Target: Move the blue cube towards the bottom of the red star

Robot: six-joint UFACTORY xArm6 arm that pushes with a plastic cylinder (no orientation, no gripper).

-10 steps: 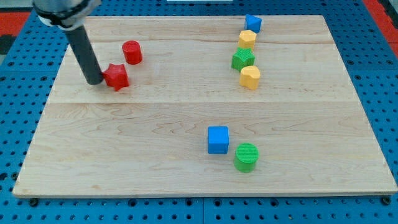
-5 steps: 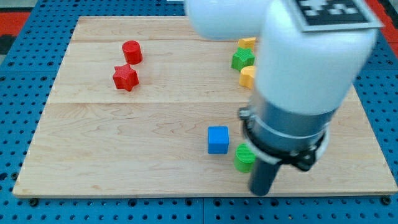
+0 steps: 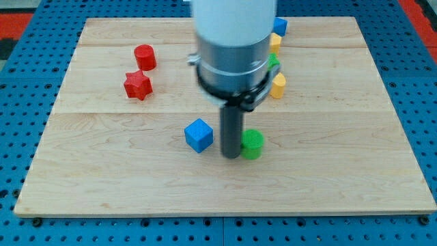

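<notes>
A pale wooden desk (image 3: 328,184), made of planks running left to right, is seen resting on a blue pegboard (image 3: 20,137). Toward the view's upper left, a red cylinder (image 3: 144,56) is set just above a red star (image 3: 137,85). Near the middle, a blue cube (image 3: 199,134) is placed apart from a green cylinder (image 3: 252,143) on its right. Along the view's top right, a second blue block (image 3: 280,26), a yellow block (image 3: 275,42), a green block (image 3: 273,61) and another yellow block (image 3: 277,85) are lined up, partly hidden by the arm.
</notes>
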